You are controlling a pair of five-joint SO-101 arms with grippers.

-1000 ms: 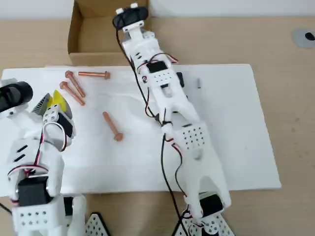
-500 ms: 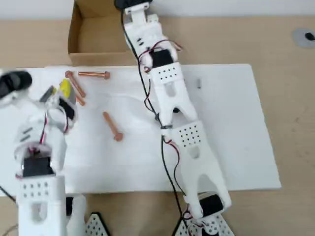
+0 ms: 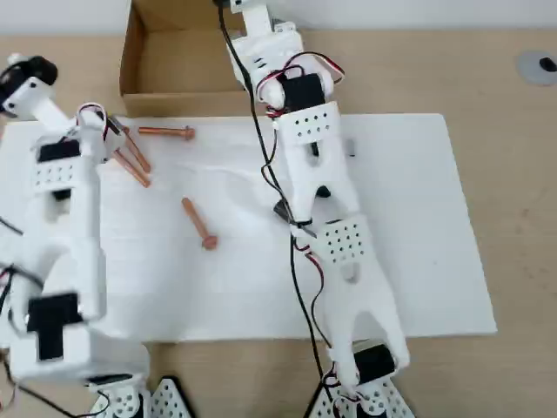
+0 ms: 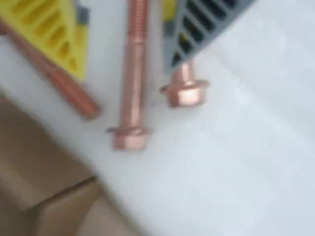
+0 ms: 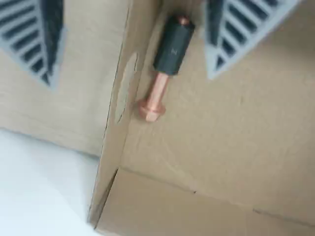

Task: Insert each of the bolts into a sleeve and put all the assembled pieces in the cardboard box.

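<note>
Copper bolt [image 4: 134, 73], just outside the cardboard box [image 5: 197, 147], lies between the spread fingers of my left gripper [image 4: 125, 59] for pickup; my right gripper [image 5: 133, 71] hangs open above the sleeved bolt [image 5: 170, 49] inside the box.

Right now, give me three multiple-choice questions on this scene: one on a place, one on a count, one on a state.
1. Where is the copper bolt in its black sleeve? A on a chair; B in the brown cardboard box; C on a shelf.
2. How many bare copper bolts lie on the white mat? A two; B four; C six.
3. The right gripper is: A open; B shut on the bolt.
Answers: B, it lies on the box bottom; B, four show from above; A, its fingers stand apart beside the piece.
</note>
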